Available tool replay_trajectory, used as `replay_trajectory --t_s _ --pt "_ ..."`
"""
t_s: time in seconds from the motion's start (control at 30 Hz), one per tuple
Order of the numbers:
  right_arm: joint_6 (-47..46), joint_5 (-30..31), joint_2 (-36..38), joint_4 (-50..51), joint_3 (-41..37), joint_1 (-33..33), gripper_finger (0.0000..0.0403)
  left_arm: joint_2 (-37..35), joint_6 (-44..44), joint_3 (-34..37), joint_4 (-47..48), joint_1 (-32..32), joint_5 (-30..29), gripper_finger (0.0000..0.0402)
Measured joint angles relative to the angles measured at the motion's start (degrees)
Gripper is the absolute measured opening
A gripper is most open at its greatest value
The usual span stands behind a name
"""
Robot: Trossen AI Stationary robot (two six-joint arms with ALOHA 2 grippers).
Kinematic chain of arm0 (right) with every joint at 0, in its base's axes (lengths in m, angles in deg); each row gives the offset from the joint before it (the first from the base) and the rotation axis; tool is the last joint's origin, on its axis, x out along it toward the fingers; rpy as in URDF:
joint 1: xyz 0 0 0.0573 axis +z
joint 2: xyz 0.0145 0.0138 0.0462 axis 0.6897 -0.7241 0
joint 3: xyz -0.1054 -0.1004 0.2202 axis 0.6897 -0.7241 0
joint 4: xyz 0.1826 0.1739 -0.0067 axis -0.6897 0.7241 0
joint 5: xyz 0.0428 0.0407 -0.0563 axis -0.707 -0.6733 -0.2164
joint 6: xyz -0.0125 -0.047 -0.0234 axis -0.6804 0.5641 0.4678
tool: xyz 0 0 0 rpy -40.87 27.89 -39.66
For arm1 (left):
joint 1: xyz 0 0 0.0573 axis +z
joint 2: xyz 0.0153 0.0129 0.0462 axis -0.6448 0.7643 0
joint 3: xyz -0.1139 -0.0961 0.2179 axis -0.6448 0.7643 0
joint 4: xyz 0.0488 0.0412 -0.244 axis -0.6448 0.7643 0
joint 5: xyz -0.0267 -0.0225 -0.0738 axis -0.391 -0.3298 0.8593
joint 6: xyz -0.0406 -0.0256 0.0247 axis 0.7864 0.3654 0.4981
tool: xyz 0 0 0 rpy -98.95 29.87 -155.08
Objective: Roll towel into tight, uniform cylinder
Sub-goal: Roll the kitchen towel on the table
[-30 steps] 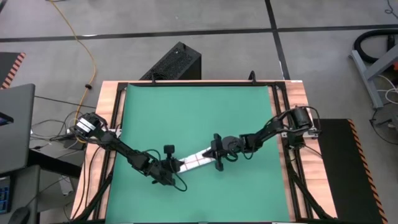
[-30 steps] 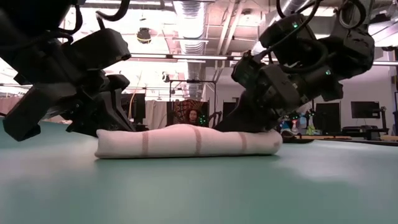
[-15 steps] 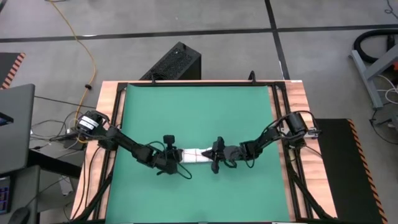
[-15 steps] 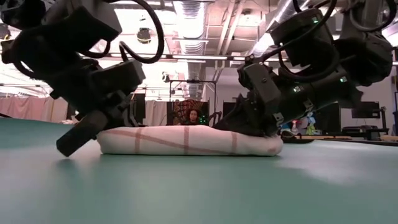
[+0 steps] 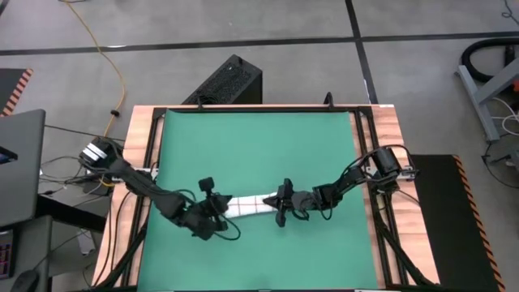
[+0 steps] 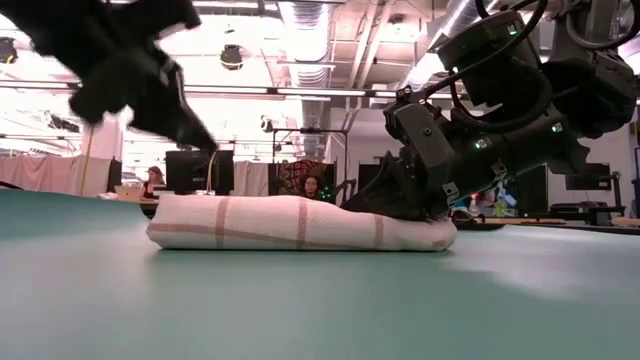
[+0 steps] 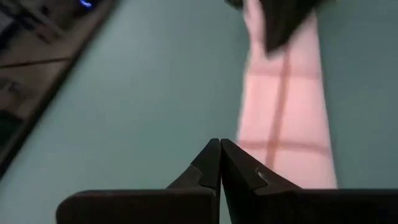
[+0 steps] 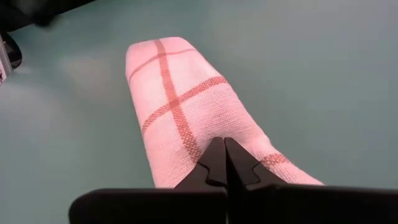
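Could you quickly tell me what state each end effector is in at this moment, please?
Left end effector: closed, holding nothing, lifted beside the towel's end.
Right end effector: closed, tips resting on the towel's other end, nothing gripped.

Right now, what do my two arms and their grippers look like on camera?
Both arms are dark, nearly black, jointed links with black cables looped alongside. The left gripper and right gripper each end in two slim black fingers tapering to points from a wide black bar. In the low view the right arm's housing is blocky and carries small green lights. No markings are readable.
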Motion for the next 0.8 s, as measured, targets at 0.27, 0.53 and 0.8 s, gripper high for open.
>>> replay_trajectory --t_s 0.27,0.53,0.8 --pt "1.4 0.0 0.0 -0.1 0.1 0.0 0.0005 1.4 -20.6 6.4 -39.4 2.4 9.4 0.0000" --pt "1.8 -0.1 -0.1 -0.4 0.2 0.0 0.0005 9.1 -17.3 10.1 -47.7 10.2 15.9 0.0000" --pt "1.8 -0.1 -0.1 -0.3 0.2 0.1 0.0005 13.2 -9.0 10.0 -44.4 8.1 18.6 0.0000"
